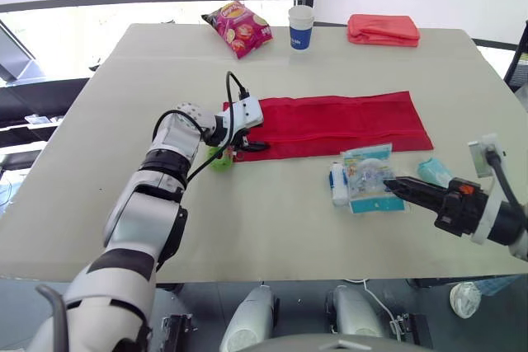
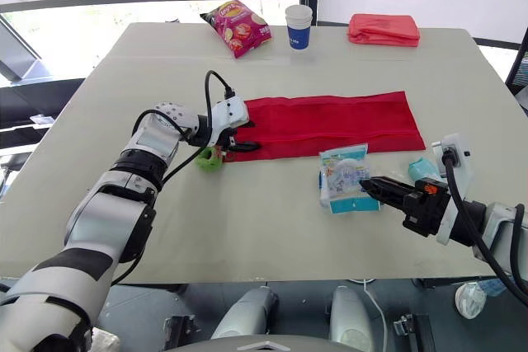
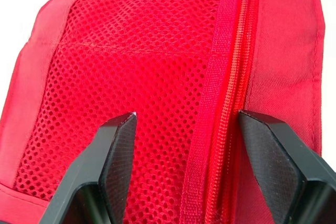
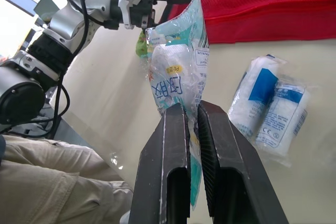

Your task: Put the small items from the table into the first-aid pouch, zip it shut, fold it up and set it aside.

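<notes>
Pinched between the closed fingers of the right gripper (image 4: pixel 191 106), a clear printed packet (image 4: pixel 176 56) is held just beside the near edge of the red first-aid pouch (image 1: pixel 338 121). At the left, a green item (image 1: pixel 219 158) is seen beside the left gripper (image 3: pixel 186 116), which is partly open over the pouch's left end. Wrapped bandage rolls (image 4: pixel 268 108) lie beside the packet.

A pouch (image 1: pixel 330 124) is lying opened flat across the middle of the surface (image 1: pixel 247 228). Taking the pouch as the dial's centre, a snack bag (image 1: pixel 238 28) is sitting at 11 o'clock, a cup (image 1: pixel 301 27) at 12 and a folded cloth (image 1: pixel 384 29) at 1, all near the far edge. At 9 o'clock the left hand (image 1: pixel 254 146) is reaching over the pouch's end, fingers spread, with a small item (image 1: pixel 219 158) just beside it. At 5 o'clock a packet (image 1: pixel 367 172) is sitting pinched in the right hand (image 1: pixel 389 182), with a wrapped roll (image 1: pixel 338 183) at its 9 and a small pack (image 1: pixel 433 172) at its 3.
</notes>
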Robot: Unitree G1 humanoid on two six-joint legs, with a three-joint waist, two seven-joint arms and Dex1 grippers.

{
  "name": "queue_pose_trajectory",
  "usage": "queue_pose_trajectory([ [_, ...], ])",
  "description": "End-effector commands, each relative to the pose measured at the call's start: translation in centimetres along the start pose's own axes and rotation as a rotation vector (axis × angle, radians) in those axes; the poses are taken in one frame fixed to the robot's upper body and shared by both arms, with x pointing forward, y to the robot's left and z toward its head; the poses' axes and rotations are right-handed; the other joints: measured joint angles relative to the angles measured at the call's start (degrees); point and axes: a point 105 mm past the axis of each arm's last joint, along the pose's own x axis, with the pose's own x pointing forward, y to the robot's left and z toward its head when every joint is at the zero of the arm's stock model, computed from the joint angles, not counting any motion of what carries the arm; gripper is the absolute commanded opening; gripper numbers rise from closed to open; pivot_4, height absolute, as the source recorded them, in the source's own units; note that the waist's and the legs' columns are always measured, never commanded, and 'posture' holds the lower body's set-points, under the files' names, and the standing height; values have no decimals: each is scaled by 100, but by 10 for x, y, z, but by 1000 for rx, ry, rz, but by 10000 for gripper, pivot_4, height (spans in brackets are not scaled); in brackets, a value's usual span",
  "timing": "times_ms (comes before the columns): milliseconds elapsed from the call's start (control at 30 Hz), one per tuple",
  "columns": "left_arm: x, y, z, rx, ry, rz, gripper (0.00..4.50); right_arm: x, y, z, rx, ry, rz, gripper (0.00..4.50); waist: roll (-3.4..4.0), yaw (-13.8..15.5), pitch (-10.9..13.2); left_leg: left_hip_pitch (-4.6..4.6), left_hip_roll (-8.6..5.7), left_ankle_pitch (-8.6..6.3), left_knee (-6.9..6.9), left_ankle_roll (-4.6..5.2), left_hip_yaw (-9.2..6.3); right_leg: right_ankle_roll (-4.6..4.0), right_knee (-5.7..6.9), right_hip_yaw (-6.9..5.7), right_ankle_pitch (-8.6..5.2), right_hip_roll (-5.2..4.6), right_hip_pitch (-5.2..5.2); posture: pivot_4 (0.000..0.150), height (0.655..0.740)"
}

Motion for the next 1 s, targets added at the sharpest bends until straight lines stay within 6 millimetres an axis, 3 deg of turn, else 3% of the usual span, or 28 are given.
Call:
queue_pose_trajectory([
  [33,-4,9,11,13,-28,35,32553,-3,6,8,-26,-43,17,0,0,-2,0,0,0,0,1,0,-1,0,2,0,0,0,0,1500,7400],
  [500,-10,19,29,34,-70,57,32553,-1,8,7,-32,-54,26,0,0,-4,0,-13,-1,0,16,0,-5,0,3,-12,0,0,-1,1500,7400],
  [833,-5,17,14,170,13,98,32553,0,8,8,-39,-55,31,0,0,-1,0,-14,-1,0,19,0,-6,0,4,-12,0,0,-1,1500,7400],
  [1000,2,15,16,209,16,104,32553,1,8,8,-43,-55,32,0,0,-1,0,-15,-1,0,19,0,-7,0,4,-12,0,0,-2,1500,7400],
])
